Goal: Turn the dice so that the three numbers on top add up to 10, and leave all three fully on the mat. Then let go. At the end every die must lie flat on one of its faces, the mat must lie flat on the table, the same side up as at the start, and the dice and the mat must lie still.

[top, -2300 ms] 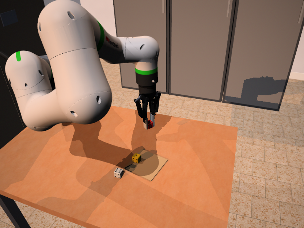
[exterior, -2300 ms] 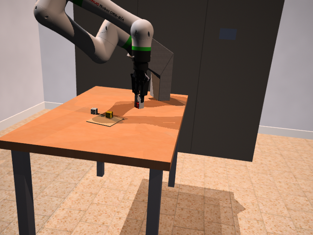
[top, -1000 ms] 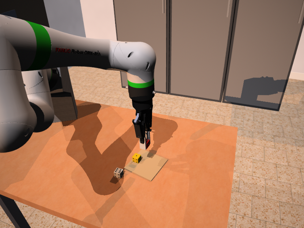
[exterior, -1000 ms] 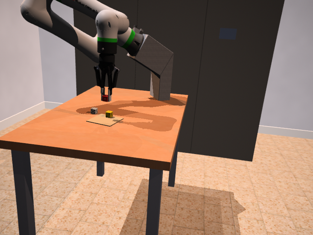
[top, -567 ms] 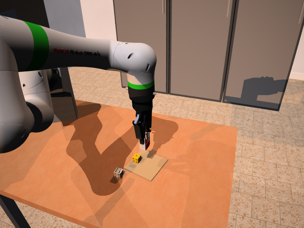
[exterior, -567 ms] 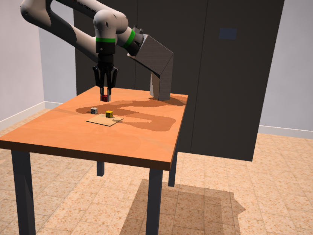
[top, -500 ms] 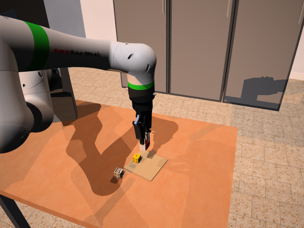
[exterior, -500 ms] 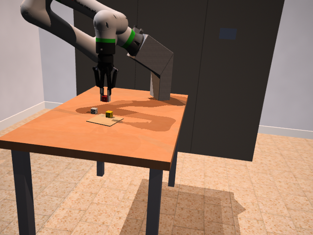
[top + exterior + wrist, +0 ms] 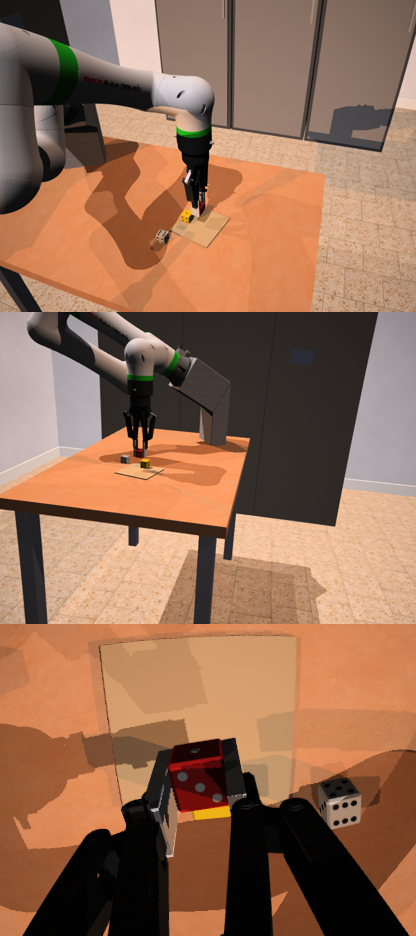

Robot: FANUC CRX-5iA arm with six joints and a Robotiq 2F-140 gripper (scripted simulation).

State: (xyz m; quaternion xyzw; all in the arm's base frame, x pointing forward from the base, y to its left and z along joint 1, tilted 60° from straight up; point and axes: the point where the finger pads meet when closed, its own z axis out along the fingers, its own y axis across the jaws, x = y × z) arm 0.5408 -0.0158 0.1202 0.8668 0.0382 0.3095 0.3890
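Note:
My gripper (image 9: 200,207) is shut on a red die (image 9: 198,775) and holds it low over the back edge of the tan mat (image 9: 201,227), right beside the yellow die. The red die also shows in the exterior view (image 9: 138,453) between the fingers (image 9: 139,452). The yellow die (image 9: 186,216) sits on the mat's back edge; in the wrist view only a strip of it (image 9: 212,814) shows below the red die. The white die (image 9: 162,236) lies on the table just off the mat's left corner in the top view, and to the mat's right in the wrist view (image 9: 339,803).
The arm's grey pedestal (image 9: 210,409) stands at the back of the orange table (image 9: 134,483). Tall cabinets stand behind the table.

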